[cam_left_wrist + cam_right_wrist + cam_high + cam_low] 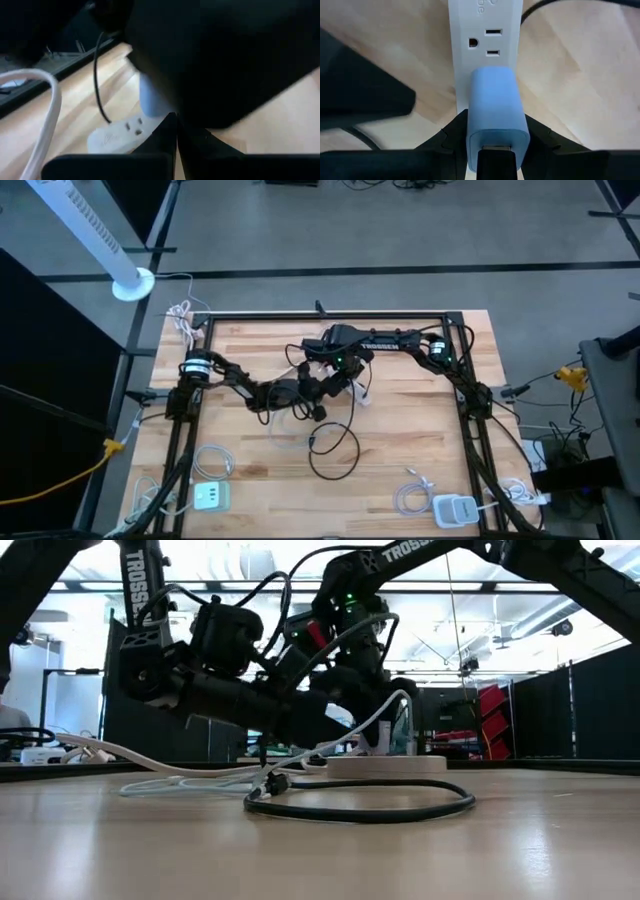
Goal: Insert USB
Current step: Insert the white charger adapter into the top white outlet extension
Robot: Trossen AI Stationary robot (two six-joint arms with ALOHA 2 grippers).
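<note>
A white power strip (485,45) lies flat mid-table. A light blue charger block (495,107) stands plugged into it. My right gripper (495,137) comes down over the block and is shut on it. A black piece (495,162) sits at the slot in the block's top face; whether it is the USB plug, I cannot tell. A black cable (338,450) lies looped on the table toward the near edge, one end (312,442) free. My left gripper (176,132) is shut, nearly level, close beside the block (150,100), with nothing visible between its fingers. My right gripper pinches the blue block by its two opposite sides (470,132), one finger (445,137) on each side, near its top face. The fingers come from above, pointing down. The block stands upright, its plug end in the power strip.
A white cable (180,778) trails over the table toward the left and arches up beside the strip. Two white adapters (210,497) (455,508) with coiled cords lie at the near corners. Black frame rails (330,315) run around the table's edges.
</note>
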